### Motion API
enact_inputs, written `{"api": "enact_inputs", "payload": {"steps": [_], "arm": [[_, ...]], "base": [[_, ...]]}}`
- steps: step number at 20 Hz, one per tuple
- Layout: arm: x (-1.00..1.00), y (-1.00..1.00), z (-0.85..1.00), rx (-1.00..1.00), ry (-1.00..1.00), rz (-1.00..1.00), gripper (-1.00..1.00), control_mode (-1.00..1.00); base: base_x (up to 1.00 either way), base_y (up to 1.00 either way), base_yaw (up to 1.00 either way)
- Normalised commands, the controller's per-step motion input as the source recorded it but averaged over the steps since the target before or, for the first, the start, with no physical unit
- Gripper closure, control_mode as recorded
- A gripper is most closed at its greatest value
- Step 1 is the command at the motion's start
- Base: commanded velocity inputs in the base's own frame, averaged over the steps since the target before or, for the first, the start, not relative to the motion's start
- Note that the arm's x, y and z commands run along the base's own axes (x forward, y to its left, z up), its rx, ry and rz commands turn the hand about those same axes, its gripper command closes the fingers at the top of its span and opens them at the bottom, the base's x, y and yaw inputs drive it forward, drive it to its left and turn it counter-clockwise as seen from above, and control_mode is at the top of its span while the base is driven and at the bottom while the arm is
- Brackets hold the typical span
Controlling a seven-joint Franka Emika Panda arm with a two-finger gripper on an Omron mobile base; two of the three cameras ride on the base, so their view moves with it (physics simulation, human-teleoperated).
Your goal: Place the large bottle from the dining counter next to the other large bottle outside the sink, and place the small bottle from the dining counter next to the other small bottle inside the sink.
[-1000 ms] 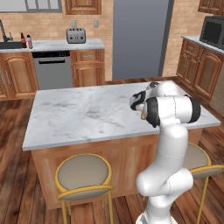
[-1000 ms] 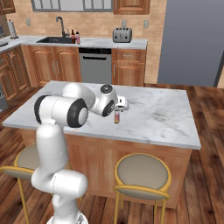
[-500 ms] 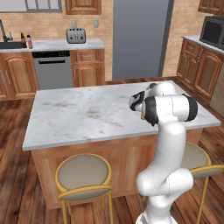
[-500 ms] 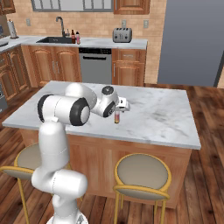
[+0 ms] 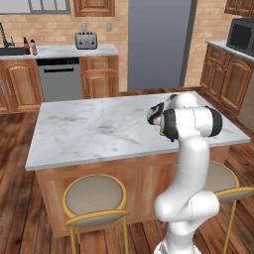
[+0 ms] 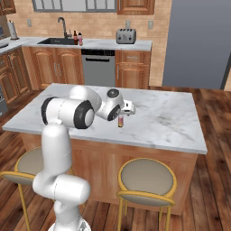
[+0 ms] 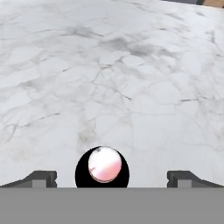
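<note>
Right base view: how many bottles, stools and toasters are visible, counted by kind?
Bottles: 3 (bottle on the island, left bottle by the sink, right bottle by the sink)
Stools: 2 (right stool, left stool)
Toaster: 1
Total: 6

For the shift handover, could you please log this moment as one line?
gripper: open, above bottle | bottle: upright on marble dining counter, between fingertips, not gripped | sink-side bottles: on back counter
</note>
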Motion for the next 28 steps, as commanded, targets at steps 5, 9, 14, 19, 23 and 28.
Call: {"api": "enact_inputs", "payload": {"steps": [5,9,14,19,23,28], "arm": [[0.09,0.00,-0.10,0.00,0.00,0.00,-1.00,-1.00],[0.11,0.00,-0.11,0.00,0.00,0.00,-1.00,-1.00],[0.13,0.00,-0.06,0.00,0.00,0.00,1.00,-1.00],[0.08,0.00,0.00,0.00,-0.02,0.00,1.00,-1.00],[0.00,0.00,0.00,0.00,-0.06,0.00,1.00,-1.00],[-0.01,0.00,0.00,0.00,-0.08,0.00,1.00,-1.00]], "base": [[0.00,0.00,0.00],[0.00,0.00,0.00],[0.00,0.00,0.00],[0.00,0.00,0.00],[0.00,0.00,0.00],[0.00,0.00,0.00]]}}
